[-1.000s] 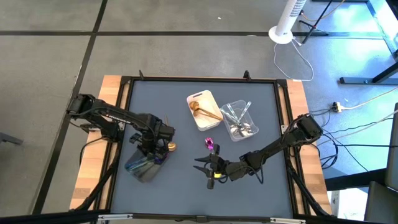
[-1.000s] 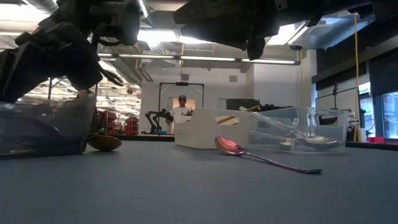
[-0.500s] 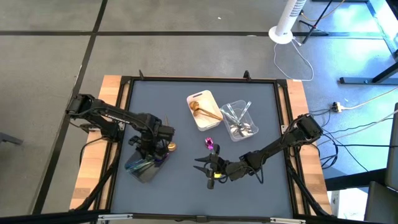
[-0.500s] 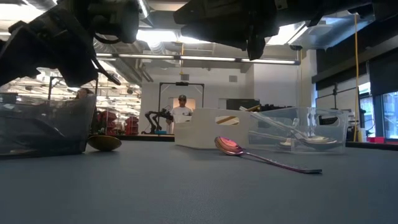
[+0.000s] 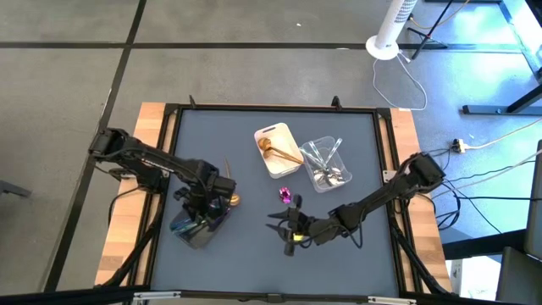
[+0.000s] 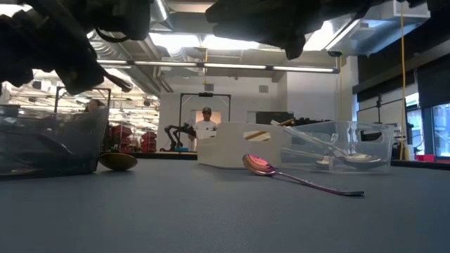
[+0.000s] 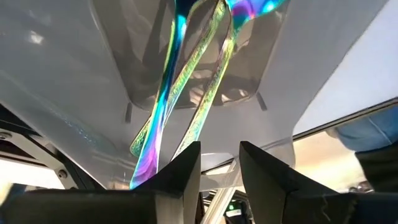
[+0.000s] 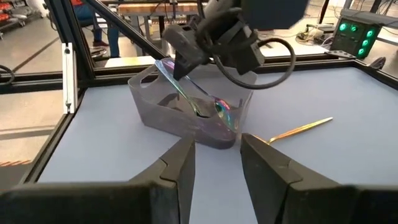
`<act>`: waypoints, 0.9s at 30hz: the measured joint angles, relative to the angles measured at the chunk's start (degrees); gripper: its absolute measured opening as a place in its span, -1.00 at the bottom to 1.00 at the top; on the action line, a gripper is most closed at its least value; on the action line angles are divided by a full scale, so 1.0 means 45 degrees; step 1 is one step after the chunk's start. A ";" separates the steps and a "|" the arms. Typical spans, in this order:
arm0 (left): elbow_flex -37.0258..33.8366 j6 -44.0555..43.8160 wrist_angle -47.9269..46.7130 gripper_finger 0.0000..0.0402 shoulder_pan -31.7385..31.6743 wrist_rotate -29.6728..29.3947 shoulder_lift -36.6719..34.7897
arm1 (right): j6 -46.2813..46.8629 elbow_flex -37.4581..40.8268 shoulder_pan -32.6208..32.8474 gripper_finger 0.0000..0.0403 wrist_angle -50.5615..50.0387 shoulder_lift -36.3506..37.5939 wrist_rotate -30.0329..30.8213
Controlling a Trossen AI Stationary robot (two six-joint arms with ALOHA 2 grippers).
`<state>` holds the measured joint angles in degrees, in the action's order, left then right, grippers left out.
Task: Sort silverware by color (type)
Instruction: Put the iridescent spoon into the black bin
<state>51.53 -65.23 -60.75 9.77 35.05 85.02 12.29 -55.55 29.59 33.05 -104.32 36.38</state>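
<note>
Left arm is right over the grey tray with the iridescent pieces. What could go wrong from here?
1. The left gripper sits low over the dark grey tray; pulling away could snag its rim or tip it, spilling the iridescent utensils.
2. A gold spoon lies just beside that tray and may get knocked.
3. The purple spoon lies loose near the right gripper; a careless approach could push it away.

Silverware (image 5: 292,156) sorted among trays – one purple spoon (image 6: 295,178), one gold, loose on table

No text, label, brand, number or sign can be read in any view.
</note>
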 joint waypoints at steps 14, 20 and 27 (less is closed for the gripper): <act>0.0005 -0.1806 0.0170 -0.48 0.1114 -0.3285 -0.2494 | 0.1370 0.0000 0.0003 -0.41 -0.4515 0.1995 -0.0233; 0.0000 -0.2093 0.1181 -0.48 0.1697 -0.6228 -0.3377 | 0.2519 0.0000 0.0003 -0.41 -0.6743 0.2735 -0.0233; 0.0000 -0.2041 0.2685 -0.48 0.1999 -0.8445 -0.3488 | 0.3957 0.0000 0.0003 -0.41 -0.8496 0.2926 -0.0233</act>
<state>51.53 -74.42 -48.67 18.77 -2.95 69.32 30.10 -55.55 29.61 -5.18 -91.15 35.33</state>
